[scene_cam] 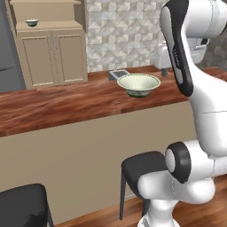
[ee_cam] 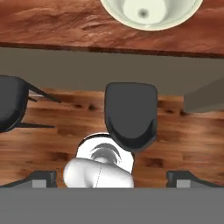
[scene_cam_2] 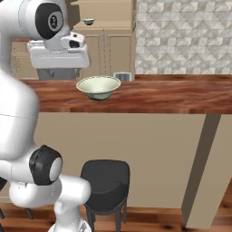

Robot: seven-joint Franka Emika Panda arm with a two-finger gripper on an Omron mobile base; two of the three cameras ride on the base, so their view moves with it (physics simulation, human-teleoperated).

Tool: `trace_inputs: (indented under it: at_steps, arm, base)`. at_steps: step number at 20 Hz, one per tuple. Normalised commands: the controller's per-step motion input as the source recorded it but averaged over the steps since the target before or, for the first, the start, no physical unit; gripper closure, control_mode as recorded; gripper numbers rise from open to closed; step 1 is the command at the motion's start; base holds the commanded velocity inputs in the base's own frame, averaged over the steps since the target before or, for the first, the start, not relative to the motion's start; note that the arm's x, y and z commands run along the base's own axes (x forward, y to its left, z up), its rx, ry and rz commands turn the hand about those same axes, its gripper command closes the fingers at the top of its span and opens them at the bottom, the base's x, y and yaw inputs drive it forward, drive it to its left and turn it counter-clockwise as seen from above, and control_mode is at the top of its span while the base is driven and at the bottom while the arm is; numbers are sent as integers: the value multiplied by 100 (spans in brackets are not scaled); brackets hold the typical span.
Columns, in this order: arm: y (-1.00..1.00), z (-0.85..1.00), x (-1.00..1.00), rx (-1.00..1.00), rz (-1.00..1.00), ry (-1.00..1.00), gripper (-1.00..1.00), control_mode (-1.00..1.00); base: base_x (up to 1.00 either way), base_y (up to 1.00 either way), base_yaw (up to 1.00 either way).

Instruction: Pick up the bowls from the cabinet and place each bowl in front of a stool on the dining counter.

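The end effector [ee_cam: 112, 178] has its two small dark finger tips spread wide at the bottom corners of the hand view, with nothing between them; it looks straight down past the counter edge at the floor. The long reddish-brown polished wood counter [scene_cam: 66, 104] runs across both base views on top of a plain beige half-wall [scene_cam: 88, 155], and in the hand view it forms a band along the top. Behind it, at the far wall, stands the beige wood cabinet [scene_cam: 51, 51] with an open shelf niche above panelled double doors. To its left a grey fridge [scene_cam: 9, 53] shows at the picture's edge, and a pale grey diamond-patterned tile wall [scene_cam: 124, 33] lies to its right. A reddish wood plank floor [ee_cam: 52, 148] spreads below. Two black padded stools stand on the robot's side of the half-wall: the nearer stool [scene_cam_2: 106, 181] sits just below the placed bowl, and the second stool [scene_cam: 22, 206] is well apart to the left. One wide shallow cream-green bowl [scene_cam: 138, 84] rests upright on the counter near its front edge, directly above the nearer stool, as the hand view shows. A small grey flat box-like object [scene_cam: 118, 74] lies on the counter just behind that bowl; what it is cannot be made out. The second cream-green bowl [scene_cam: 31, 21] sits upright in the cabinet's open niche.
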Motion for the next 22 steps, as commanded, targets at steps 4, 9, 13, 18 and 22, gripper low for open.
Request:
trace_inputs:
  at_steps: [4,9,13,18,22]
  arm:
    - [0,-48,-100,1,-46,0,-100,-100]
    - [0,-54,-100,0,-41,0,-100,-100]
    - [-4,-38,-68,0,-39,0,-100,-100]
    - [-1,-29,-12,0,-20,-6,-100,-100]
    - [-4,-7,6,0,8,-2,-100,-100]
  base:
    - [0,0,0]
    - [0,0,0]
    - [0,0,0]
    - [0,0,0]
    - [0,0,0]
